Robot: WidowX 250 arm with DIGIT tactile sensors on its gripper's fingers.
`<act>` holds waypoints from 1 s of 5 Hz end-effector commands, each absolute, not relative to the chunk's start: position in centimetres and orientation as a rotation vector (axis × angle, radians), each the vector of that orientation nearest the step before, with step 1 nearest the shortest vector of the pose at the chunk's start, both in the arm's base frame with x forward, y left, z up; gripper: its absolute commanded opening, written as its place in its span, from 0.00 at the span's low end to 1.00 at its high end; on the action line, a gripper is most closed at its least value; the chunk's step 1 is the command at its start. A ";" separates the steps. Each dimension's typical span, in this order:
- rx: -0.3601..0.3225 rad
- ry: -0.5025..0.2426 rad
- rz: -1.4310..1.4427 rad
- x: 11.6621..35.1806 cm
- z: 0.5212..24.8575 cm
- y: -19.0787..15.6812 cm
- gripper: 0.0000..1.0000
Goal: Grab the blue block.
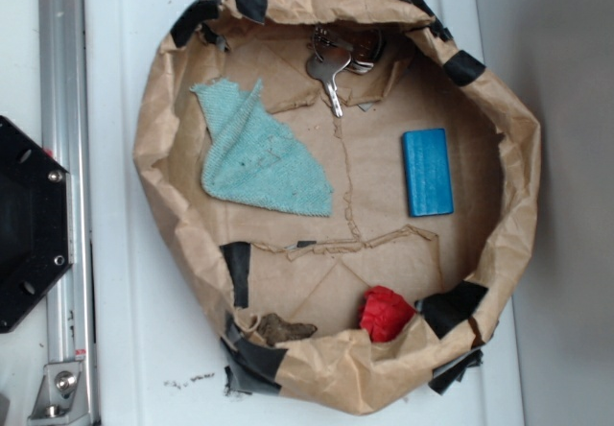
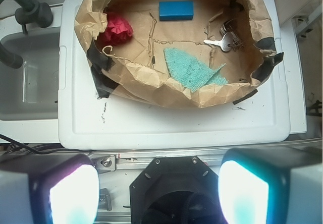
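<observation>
Your hand (image 2: 159, 191) is hanging well back from the work, over the black base plate (image 2: 171, 188) at the near edge of the white bench (image 2: 171, 118), and its two pads (image 2: 73, 196) are standing wide apart with nothing between them. So you are starting the reach from scratch.

Going outward in the wrist view, you are first crossing bare bench, then the crumpled near wall of the brown paper bowl (image 2: 151, 82). Keep the hand high enough here; the rim is standing up and looks easy to snag or drag.

Just inside the wall the teal cloth (image 2: 192, 68) is lying flat, with the keys (image 2: 224, 41) to its right and a red crumpled lump (image 2: 117, 30) to its left. You are passing over all three, so do not drop early.

The blue block (image 2: 176, 10) is lying flat on the paper floor at the far side, apart from everything else, its long side across your view. Descend straight down over its middle and, I judge, turn the wrist so the pads close across its short width. The far wall is near, so leave room for the outer pad.
</observation>
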State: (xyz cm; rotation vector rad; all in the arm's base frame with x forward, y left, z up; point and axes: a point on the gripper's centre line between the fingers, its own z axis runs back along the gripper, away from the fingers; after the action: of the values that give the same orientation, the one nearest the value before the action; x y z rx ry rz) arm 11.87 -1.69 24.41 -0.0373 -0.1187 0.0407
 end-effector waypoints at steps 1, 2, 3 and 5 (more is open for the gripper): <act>-0.037 -0.119 0.041 11.9 24.4 -1.7 1.00; 0.034 -0.184 -0.119 16.9 21.6 -0.1 1.00; 0.083 -0.197 -0.224 22.0 19.4 0.7 1.00; 0.168 -0.189 -0.535 32.2 12.9 1.2 1.00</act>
State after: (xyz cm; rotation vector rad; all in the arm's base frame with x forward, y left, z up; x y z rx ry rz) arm 31.24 0.98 10.90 0.1416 -0.1214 -0.5572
